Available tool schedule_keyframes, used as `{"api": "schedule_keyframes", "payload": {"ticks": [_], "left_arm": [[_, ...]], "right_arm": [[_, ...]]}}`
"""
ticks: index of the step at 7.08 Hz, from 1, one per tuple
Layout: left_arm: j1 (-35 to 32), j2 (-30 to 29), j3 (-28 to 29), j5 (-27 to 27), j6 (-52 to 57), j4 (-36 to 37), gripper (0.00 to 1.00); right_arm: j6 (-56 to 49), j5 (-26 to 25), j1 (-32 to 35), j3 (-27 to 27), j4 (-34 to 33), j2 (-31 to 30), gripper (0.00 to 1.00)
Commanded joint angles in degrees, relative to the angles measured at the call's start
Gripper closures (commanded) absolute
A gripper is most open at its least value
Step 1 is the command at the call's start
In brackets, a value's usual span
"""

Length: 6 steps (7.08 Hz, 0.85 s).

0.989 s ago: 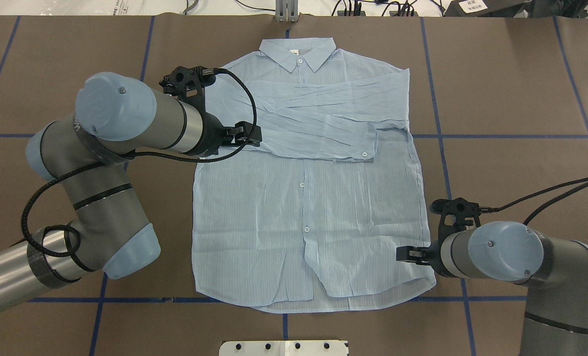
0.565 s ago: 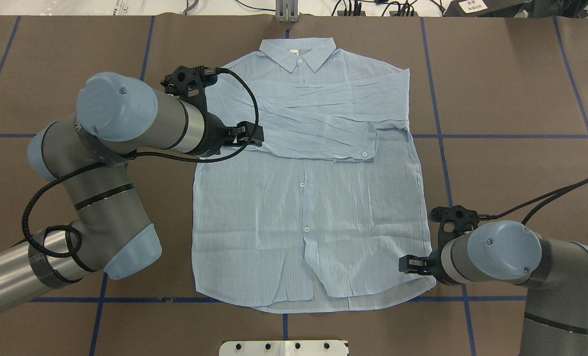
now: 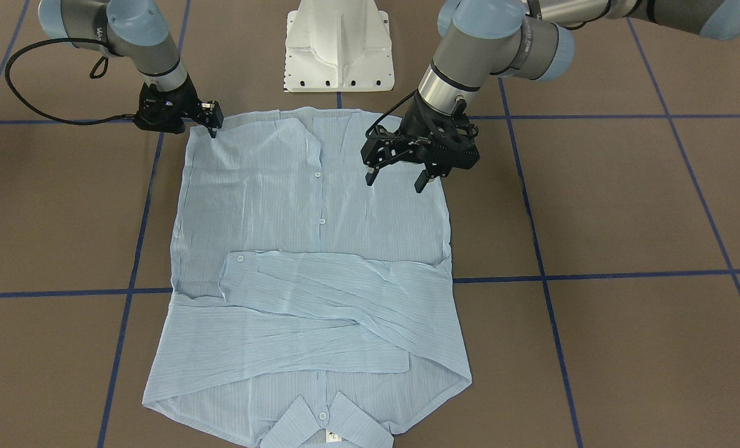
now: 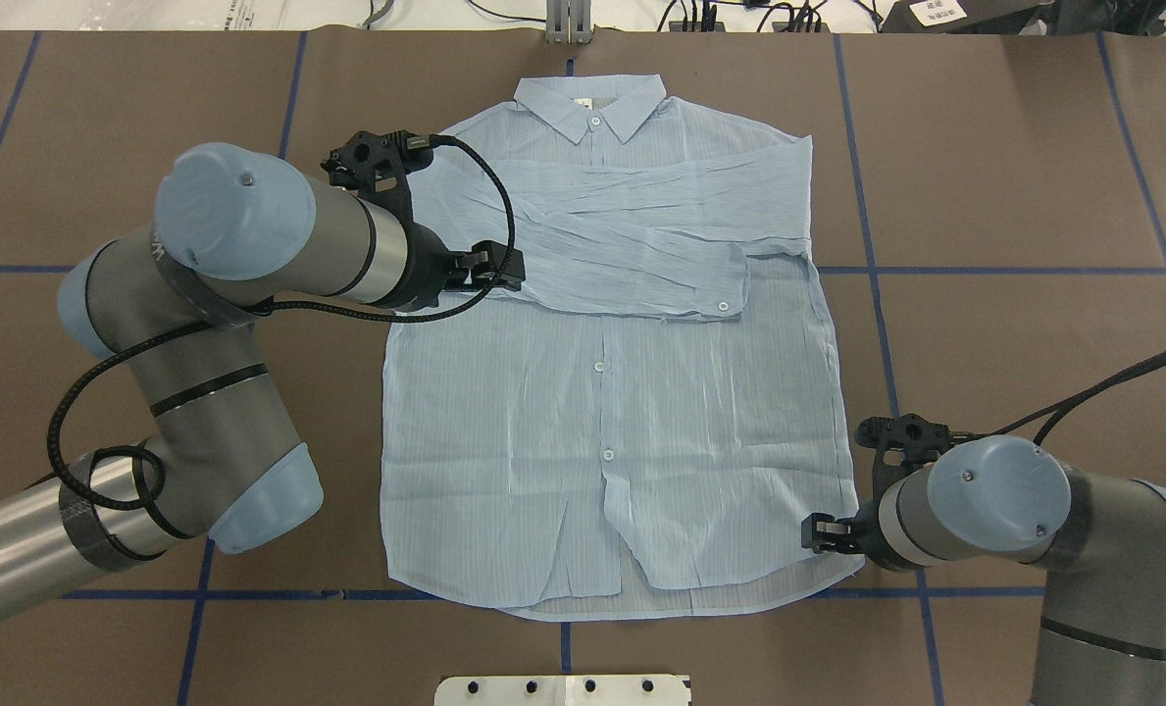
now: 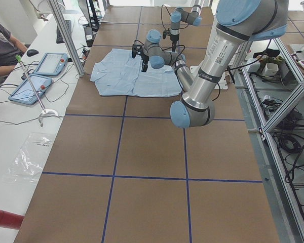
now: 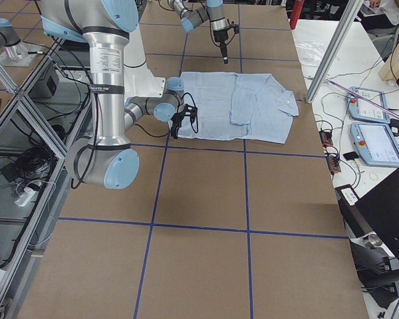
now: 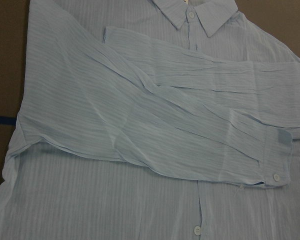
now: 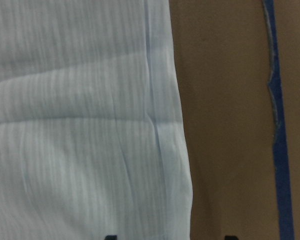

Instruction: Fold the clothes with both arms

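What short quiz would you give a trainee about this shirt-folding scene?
1. True or false: both sleeves lie folded across the chest of the shirt.
2. The right pincer is nearest to: A) the collar, B) a hem corner, C) a cuff.
3. Fill in: the left pincer hangs over the shirt with its jaws ____.

Key: 1 true; 2 B; 3 open.

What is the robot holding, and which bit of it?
Nothing. The left end effector hangs open above the shirt; the right end effector is open at its hem corner.
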Motion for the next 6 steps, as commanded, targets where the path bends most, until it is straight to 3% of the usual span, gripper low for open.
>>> {"api": "schedule_keyframes", "payload": {"ticks": [1,4,6], "left_arm": [[0.0,0.0,0.2,-0.1,0.0,0.0,0.01],[-0.1,0.0,0.5,0.0,0.0,0.0,0.02],[-0.1,0.0,0.5,0.5,0.0,0.0,0.02]], "right_arm": [[0.0,0.6,0.0,-0.4,-0.1,0.1,0.42],[-0.2,0.7,0.2,-0.6,-0.2,0.1,0.46],[-0.4,2.1,1.3,-0.8,-0.2,0.0,0.58]]}}
